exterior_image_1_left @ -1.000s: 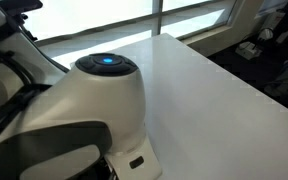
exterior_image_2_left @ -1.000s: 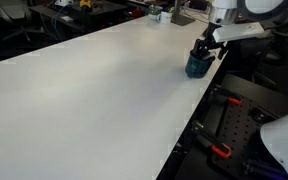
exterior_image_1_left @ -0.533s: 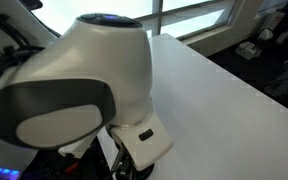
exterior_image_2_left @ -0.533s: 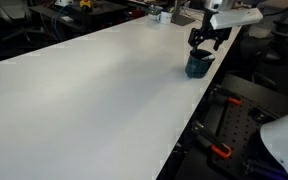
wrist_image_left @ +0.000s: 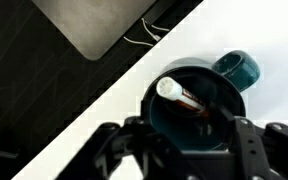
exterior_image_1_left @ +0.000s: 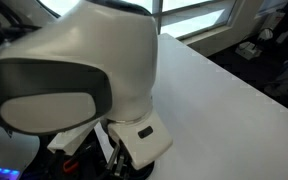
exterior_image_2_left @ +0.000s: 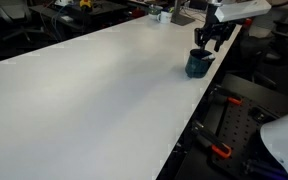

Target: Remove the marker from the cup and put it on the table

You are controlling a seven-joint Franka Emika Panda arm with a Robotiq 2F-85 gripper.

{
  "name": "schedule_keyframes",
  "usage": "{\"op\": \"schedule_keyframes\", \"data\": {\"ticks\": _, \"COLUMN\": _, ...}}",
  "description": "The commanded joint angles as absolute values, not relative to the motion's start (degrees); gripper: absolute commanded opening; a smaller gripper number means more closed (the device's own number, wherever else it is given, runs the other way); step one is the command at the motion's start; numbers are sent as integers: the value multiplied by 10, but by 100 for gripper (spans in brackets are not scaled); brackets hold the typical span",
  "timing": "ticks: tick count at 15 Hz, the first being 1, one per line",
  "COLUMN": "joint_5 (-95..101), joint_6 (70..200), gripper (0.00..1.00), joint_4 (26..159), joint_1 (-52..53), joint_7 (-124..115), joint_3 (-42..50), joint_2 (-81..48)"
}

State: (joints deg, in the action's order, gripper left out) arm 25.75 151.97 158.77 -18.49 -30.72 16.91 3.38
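One dark cup [exterior_image_2_left: 197, 65] is sitting near the edge of the white table [exterior_image_2_left: 94, 90], with the gripper [exterior_image_2_left: 208, 38] hanging just above it. Both fingers [wrist_image_left: 252, 148] are standing wide apart in the wrist view, gripping nothing, while the marker [wrist_image_left: 184, 98] is lying tilted inside the cup, pale end near the rim. Much of an exterior view is being blocked by the arm's white housing [exterior_image_1_left: 94, 70].
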Motion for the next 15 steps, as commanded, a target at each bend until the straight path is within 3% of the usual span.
{"op": "schedule_keyframes", "data": {"ticks": 1, "joint_5": 247, "joint_6": 1488, "gripper": 61, "joint_4": 1593, "joint_1": -192, "joint_7": -290, "joint_3": 165, "joint_2": 54}}
{"op": "schedule_keyframes", "data": {"ticks": 4, "joint_5": 249, "joint_6": 1483, "gripper": 75, "joint_4": 1591, "joint_1": -198, "joint_7": -290, "joint_3": 168, "joint_2": 42}}
{"op": "schedule_keyframes", "data": {"ticks": 8, "joint_5": 248, "joint_6": 1481, "gripper": 67, "joint_4": 1588, "joint_1": -202, "joint_7": -285, "joint_3": 172, "joint_2": 27}}
{"op": "schedule_keyframes", "data": {"ticks": 9, "joint_5": 248, "joint_6": 1482, "gripper": 60, "joint_4": 1588, "joint_1": -202, "joint_7": -285, "joint_3": 173, "joint_2": 23}}
{"op": "schedule_keyframes", "data": {"ticks": 10, "joint_5": 247, "joint_6": 1484, "gripper": 43, "joint_4": 1588, "joint_1": -202, "joint_7": -282, "joint_3": 174, "joint_2": 19}}
{"op": "schedule_keyframes", "data": {"ticks": 15, "joint_5": 248, "joint_6": 1486, "gripper": 5, "joint_4": 1596, "joint_1": -202, "joint_7": -256, "joint_3": 183, "joint_2": 22}}
